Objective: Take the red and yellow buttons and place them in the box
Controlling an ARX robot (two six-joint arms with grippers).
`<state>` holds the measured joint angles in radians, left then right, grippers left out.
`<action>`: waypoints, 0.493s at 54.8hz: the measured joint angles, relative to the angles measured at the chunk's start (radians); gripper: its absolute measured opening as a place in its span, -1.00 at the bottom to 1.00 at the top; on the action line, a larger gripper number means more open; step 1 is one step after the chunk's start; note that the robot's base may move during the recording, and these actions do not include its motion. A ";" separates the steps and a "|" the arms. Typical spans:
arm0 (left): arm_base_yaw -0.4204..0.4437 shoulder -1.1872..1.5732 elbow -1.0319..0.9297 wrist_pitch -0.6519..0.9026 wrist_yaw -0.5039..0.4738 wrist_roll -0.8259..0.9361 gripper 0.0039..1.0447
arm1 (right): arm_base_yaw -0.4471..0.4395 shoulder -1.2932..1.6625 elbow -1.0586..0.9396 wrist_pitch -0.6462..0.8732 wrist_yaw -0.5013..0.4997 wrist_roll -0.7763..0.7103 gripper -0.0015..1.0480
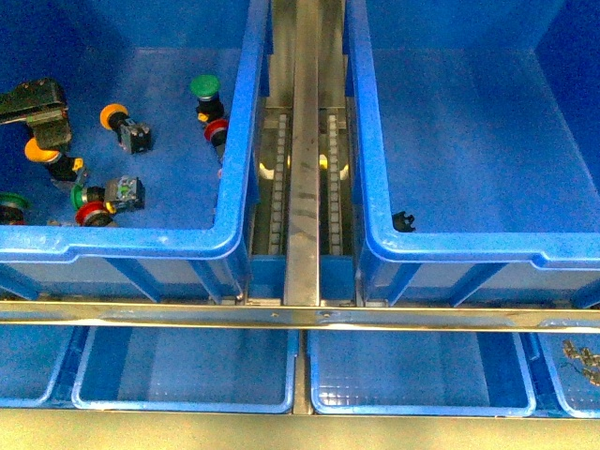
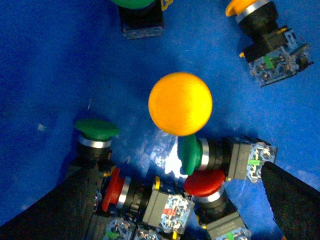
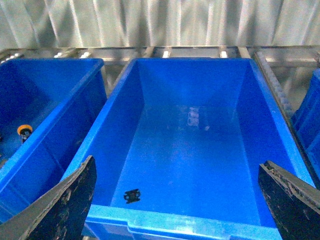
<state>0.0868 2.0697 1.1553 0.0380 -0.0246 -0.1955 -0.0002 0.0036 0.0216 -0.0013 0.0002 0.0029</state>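
1. The left gripper (image 2: 180, 167) is hovering over the left bin (image 1: 141, 242) with its fingers (image 2: 55, 210) standing wide apart and gripping nothing. A yellow button (image 2: 180, 103) is sitting upright directly beneath it, towards the bin's far left.
2. Risk: a green button (image 2: 190, 154) lying on its side and a red button (image 2: 204, 182) are crowding that yellow cap. Closing fingers are likely to catch a neighbour, tipping the target or lifting a green one by mistake.
3. Risk: the rounded cap is likely to slip from a shallow pinch, so gripping lower on the body looks safer.
4. Risk: a weakly held button could be dropping into the gap at the metal rail (image 1: 303, 169) during transfer to the right.
5. The right gripper (image 3: 177, 162) is hanging over the box (image 3: 190, 222), its fingers spread and holding nothing.
6. The left bin is holding several yellow, red and green buttons.
7. The box is holding no buttons, only a small black piece (image 3: 132, 195) by its near-left corner.
8. The nearest right shallow tray (image 1: 562, 398) is holding small metal parts (image 1: 583, 361).
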 joint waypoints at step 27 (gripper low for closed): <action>0.021 0.154 0.173 -0.019 0.022 0.024 0.85 | 0.000 0.000 0.000 0.000 0.000 0.000 0.87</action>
<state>0.1078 2.2242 1.3281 0.0185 -0.0025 -0.1719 -0.0002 0.0036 0.0216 -0.0013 0.0006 0.0029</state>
